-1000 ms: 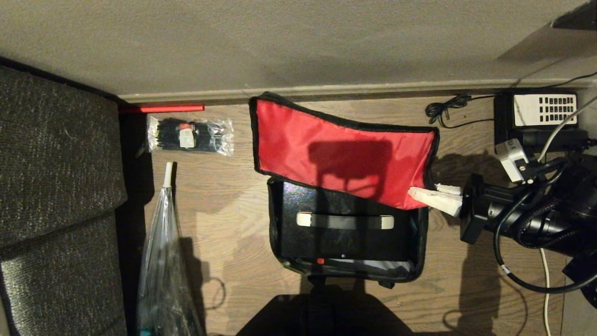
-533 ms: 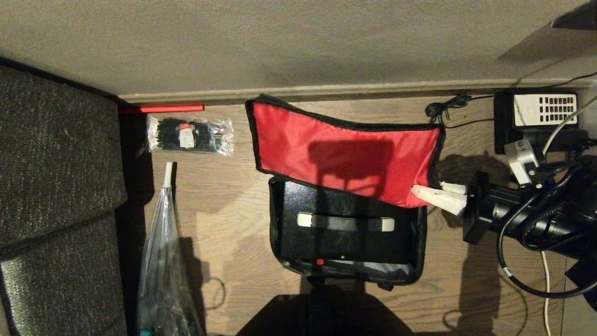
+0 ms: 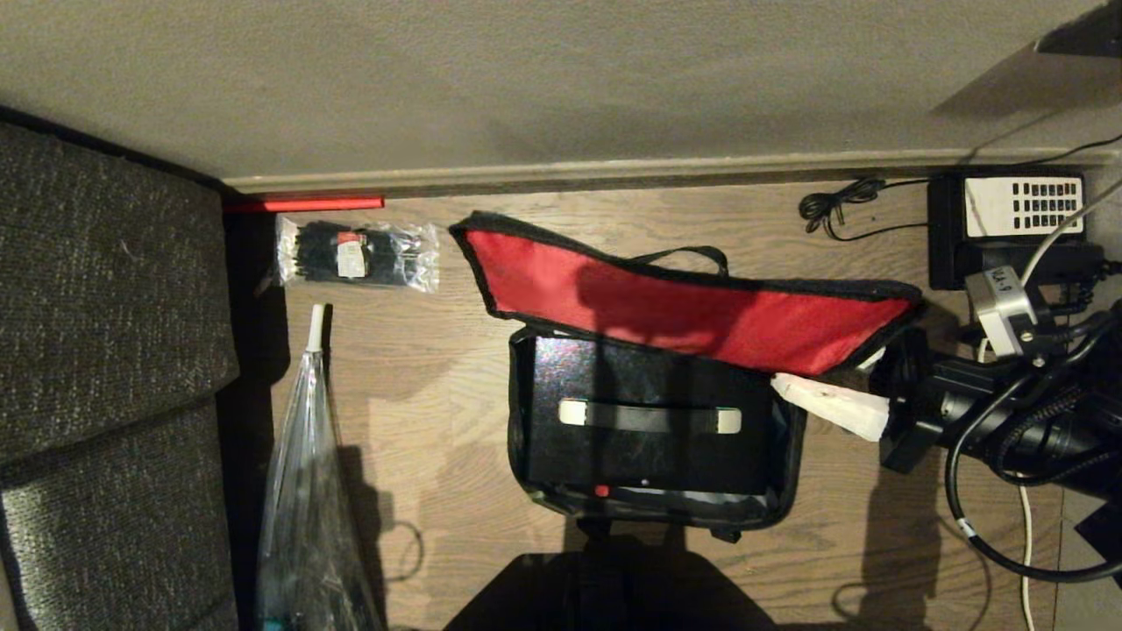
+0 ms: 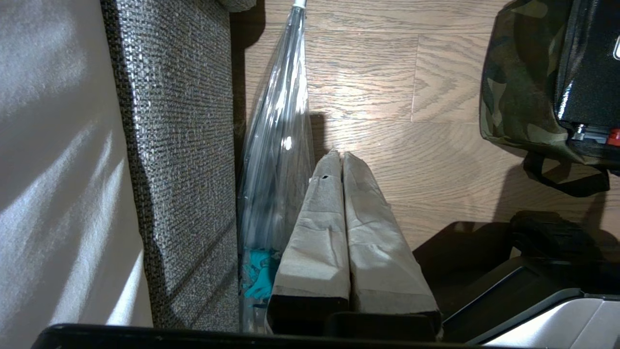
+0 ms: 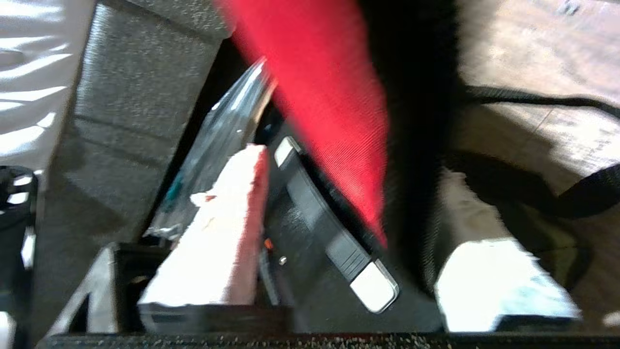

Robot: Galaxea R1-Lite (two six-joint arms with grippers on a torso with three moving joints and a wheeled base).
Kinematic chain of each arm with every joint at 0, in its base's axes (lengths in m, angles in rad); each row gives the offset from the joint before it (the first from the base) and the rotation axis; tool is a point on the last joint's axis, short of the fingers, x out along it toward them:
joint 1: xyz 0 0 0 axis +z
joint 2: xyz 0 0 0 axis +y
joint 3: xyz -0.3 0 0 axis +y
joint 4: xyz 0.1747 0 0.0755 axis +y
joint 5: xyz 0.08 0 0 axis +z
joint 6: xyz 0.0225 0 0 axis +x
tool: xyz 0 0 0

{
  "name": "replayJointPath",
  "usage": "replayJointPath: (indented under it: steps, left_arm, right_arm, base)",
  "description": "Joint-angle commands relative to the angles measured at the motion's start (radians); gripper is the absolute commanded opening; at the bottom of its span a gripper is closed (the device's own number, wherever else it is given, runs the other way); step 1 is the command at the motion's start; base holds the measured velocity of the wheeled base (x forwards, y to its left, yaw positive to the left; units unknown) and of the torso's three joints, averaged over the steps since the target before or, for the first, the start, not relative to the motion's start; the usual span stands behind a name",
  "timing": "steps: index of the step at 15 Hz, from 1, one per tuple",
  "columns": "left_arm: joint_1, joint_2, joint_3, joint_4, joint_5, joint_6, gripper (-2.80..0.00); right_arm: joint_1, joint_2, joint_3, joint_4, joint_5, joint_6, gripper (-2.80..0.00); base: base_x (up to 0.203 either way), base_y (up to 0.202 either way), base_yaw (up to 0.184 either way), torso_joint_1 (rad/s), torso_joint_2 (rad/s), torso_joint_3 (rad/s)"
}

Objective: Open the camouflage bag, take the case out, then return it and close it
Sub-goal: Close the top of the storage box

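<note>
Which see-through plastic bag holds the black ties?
The short packet of black ties lying flat near the wall; the long clear bag beside the sofa doesn't.

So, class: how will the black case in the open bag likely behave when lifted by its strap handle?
The case looks rigid: flat glossy face, straight edges, so it should hold its shape. Hung from the central handle, it would probably hang fairly level. It sits snug inside the camouflage bag, whose soft walls may drag along with it.
</note>
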State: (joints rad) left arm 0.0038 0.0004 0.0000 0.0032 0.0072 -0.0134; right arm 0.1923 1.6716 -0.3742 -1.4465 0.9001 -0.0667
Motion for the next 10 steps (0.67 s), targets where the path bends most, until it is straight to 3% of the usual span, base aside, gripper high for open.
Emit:
replayJointPath:
  steps: [1,4,6,9,10]
  left_arm:
    - [0.001,0.0,0.003,0.0,0.0,0.0,-2.8]
    - [0.001,0.0,0.003,0.0,0.0,0.0,-2.8]
    - [0.001,0.0,0.003,0.0,0.0,0.0,-2.8]
    - [0.001,0.0,0.003,0.0,0.0,0.0,-2.8]
    - [0.001,0.0,0.003,0.0,0.0,0.0,-2.8]
  right_arm:
    - [-0.001,-0.017,0.012,-0.008,0.015,0.012,0.0]
    - [0.0,-0.116,0.058,0.004,0.024,0.193,0.0]
    - [0.003,-0.143,0.079,0.019,0.025,0.259,0.0]
    - [0.01,-0.271,0.099,0.055,0.023,0.548,0.0]
    - [0.011,-0.29,0.103,0.075,0.022,0.608,0.0]
  base:
    - [0.0,0.0,0.0,0.0,0.0,0.0]
    - [0.0,0.0,0.0,0.0,0.0,0.0]
    - [0.0,0.0,0.0,0.0,0.0,0.0]
    - [0.0,0.0,0.0,0.0,0.0,0.0]
    - [0.0,0.0,0.0,0.0,0.0,0.0]
